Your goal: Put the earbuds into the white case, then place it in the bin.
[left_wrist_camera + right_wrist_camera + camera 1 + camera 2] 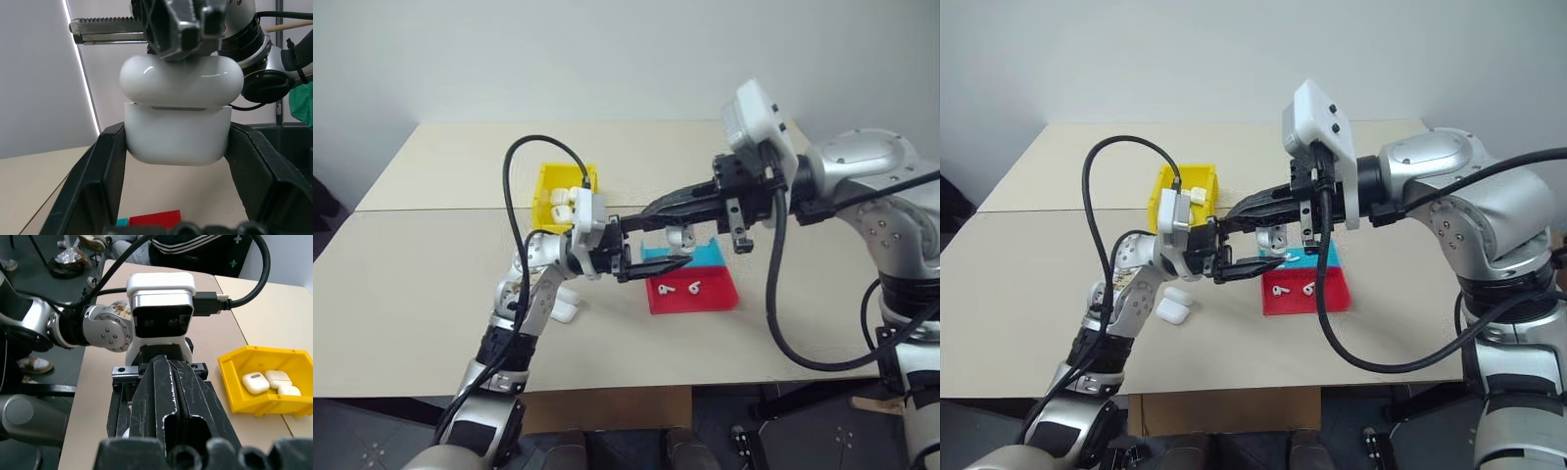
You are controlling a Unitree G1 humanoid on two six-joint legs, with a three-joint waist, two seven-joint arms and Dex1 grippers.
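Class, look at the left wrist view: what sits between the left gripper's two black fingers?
A white case, lid open, clamped between the fingers; the right gripper presses its lid from above.

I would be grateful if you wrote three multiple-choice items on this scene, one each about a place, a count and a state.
1. Where are the loose earbuds?
A. in the yellow bin
B. on the red part of the tray
C. on the bare table

2. How many white cases lie in the yellow bin?
A. one
B. three
C. five

3. What is the left end effector doing?
A. hanging open
B. shut on nothing
C. gripping a white case

Answers: 1 B, two earbuds lie on the red tray. 2 B, the right wrist view shows three. 3 C, its fingers clamp the case's sides.
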